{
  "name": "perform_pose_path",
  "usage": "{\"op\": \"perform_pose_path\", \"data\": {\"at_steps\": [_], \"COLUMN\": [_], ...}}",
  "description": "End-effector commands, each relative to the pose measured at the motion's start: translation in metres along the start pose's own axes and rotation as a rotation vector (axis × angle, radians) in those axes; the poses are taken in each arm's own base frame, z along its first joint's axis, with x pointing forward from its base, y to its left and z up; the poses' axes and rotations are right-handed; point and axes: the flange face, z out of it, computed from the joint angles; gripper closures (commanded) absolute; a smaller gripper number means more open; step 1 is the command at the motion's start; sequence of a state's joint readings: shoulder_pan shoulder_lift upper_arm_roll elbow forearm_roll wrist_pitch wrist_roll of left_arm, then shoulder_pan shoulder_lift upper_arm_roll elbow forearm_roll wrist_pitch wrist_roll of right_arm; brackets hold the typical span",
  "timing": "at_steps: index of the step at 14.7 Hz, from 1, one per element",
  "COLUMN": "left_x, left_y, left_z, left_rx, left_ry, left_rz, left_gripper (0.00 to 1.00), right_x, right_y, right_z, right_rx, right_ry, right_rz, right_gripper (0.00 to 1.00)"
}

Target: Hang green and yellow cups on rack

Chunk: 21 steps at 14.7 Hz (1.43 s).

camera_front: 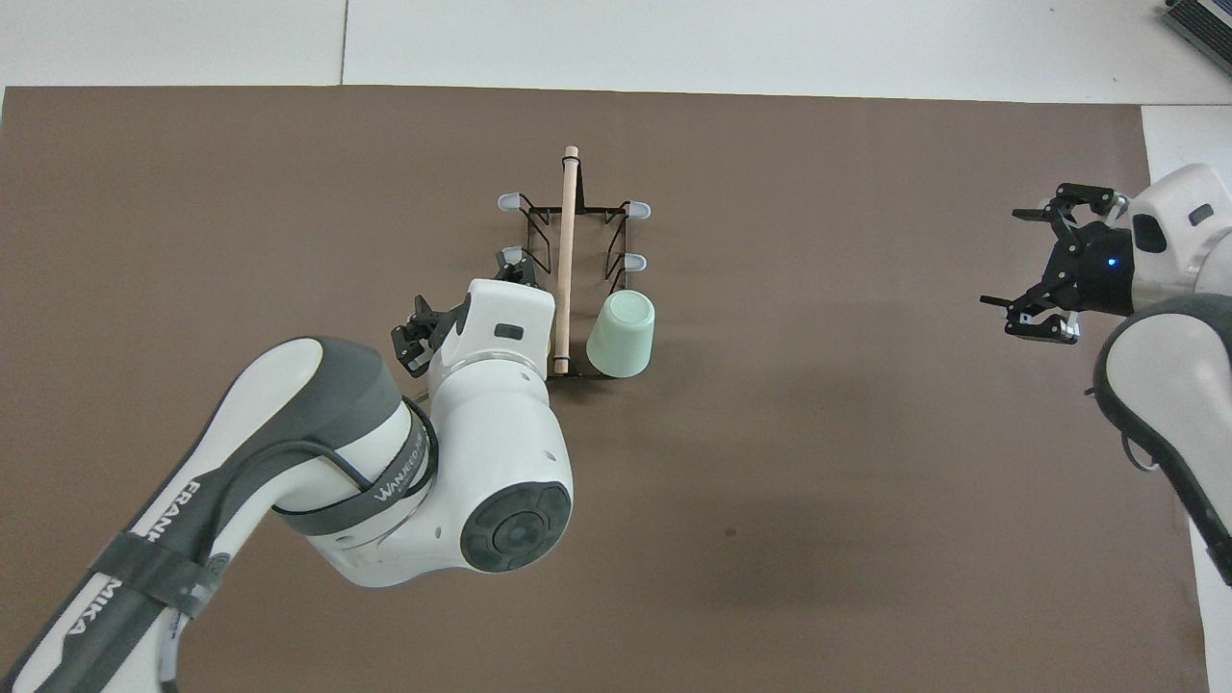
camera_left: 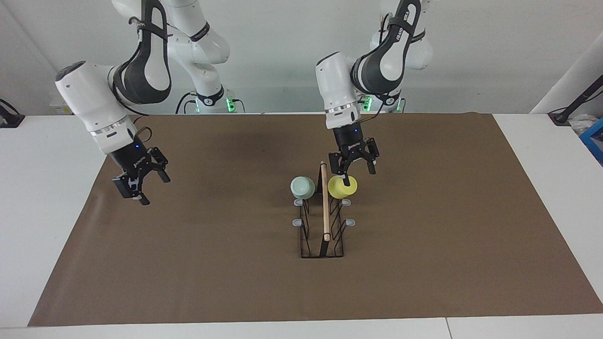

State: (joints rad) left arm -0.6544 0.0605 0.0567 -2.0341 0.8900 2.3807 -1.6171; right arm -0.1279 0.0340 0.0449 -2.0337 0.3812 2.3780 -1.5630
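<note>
The black wire rack with its wooden rod stands mid-table. A mint green cup hangs upturned on the peg nearest the robots, on the side toward the right arm's end. A yellow cup hangs on the matching peg toward the left arm's end; in the overhead view my left arm hides it. My left gripper is open just above the yellow cup, holding nothing. My right gripper hangs open and empty over the mat's edge at the right arm's end.
A brown mat covers the table's middle, with white table around it. Several grey-tipped pegs farther from the robots are bare. A blue object lies at the table's edge toward the left arm's end.
</note>
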Motion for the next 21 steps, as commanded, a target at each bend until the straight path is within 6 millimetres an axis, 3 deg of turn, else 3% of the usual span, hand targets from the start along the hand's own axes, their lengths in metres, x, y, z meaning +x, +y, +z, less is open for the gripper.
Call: {"op": "perform_pose_path", "data": {"at_steps": [1, 7, 9, 13, 17, 20, 21], "left_x": [0.035, 0.104, 0.123, 0.153, 0.175, 0.196, 0.206], "left_y": [-0.018, -0.087, -0.113, -0.175, -0.242, -0.276, -0.278], "left_z": [-0.003, 0.004, 0.011, 0.020, 0.034, 0.035, 0.031], "left_rx": [0.002, -0.016, -0.016, -0.016, -0.041, -0.134, -0.148], "left_ry": [-0.080, -0.213, -0.259, -0.415, -0.540, -0.616, -0.641], "left_rz": [0.088, 0.247, 0.284, 0.489, 0.636, 0.545, 0.535], "left_gripper": [0.00, 0.00, 0.00, 0.00, 0.00, 0.00, 0.00], "right_x": [0.028, 0.103, 0.106, 0.105, 0.110, 0.108, 0.102], "right_y": [-0.007, -0.044, -0.051, -0.046, -0.027, -0.023, -0.021], "right_z": [0.001, 0.015, 0.013, -0.039, -0.096, -0.124, -0.126], "right_rx": [-0.012, -0.085, -0.083, -0.078, -0.094, -0.041, -0.033], "right_ry": [-0.090, -0.249, -0.318, -0.426, -0.477, -0.493, -0.499], "right_rz": [0.113, 0.420, 0.596, 0.909, 1.139, 1.236, 1.252], "right_gripper": [0.00, 0.00, 0.00, 0.00, 0.00, 0.00, 0.00]}}
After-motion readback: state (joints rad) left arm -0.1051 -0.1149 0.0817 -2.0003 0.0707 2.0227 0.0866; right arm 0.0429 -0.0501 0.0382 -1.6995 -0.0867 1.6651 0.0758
